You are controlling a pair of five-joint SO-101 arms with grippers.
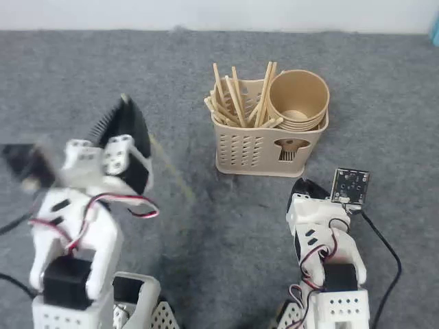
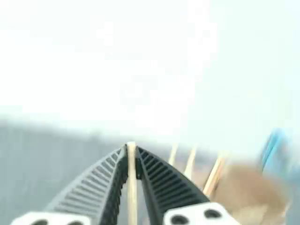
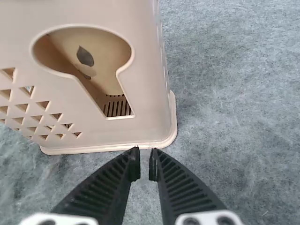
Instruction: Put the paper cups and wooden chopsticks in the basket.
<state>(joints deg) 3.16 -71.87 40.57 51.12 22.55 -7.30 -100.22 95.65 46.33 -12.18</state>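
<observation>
Carrying what looks like the last stick across is, as I judge it, the step in hand. The grey table bears everything, and the basket stands past its middle, toward the far edge. The left gripper hangs raised over the table's left half, jaws pinched tight on one wooden chopstick that runs up between them to their tips. The right gripper sits low by the basket's near right corner, jaws all but touching and with nothing in them. The stacked paper cups fill the basket's right side. The chopsticks lean in its left side, ends fanned above the rim. To do this well, bring the held stick over that left side and tip it nearly upright so its lower end finds a gap among the fanned ends. Let go only once it is below the rim, since a slanted drop could skid off onto the table.
</observation>
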